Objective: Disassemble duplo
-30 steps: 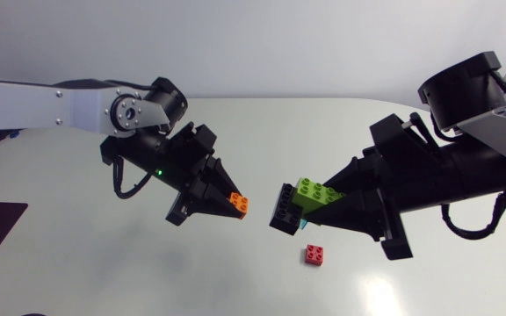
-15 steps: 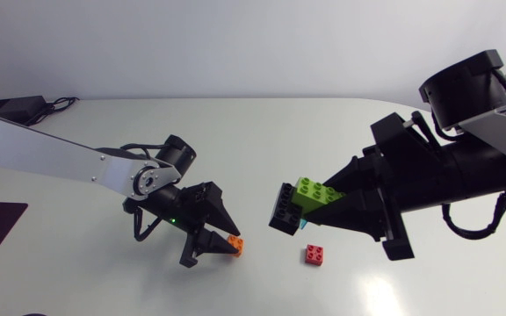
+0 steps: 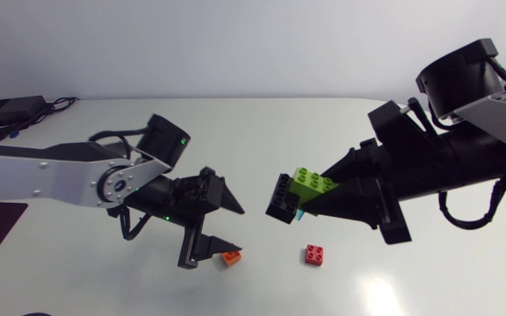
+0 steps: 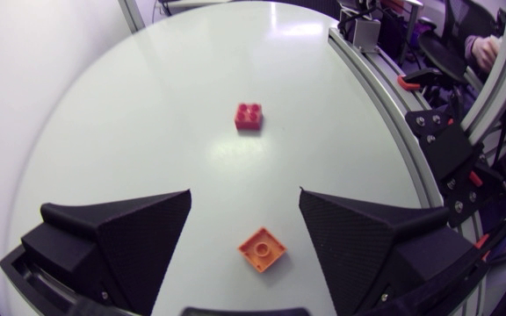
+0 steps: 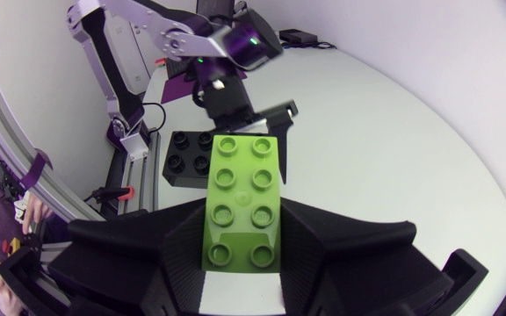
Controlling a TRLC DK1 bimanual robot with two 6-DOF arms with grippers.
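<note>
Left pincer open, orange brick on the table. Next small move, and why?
Probably lift the left pincer away and swing it toward the black brick. The orange brick lies loose on the table between its open fingers, touching neither, while the right pincer holds the green brick with the black one attached.
</note>
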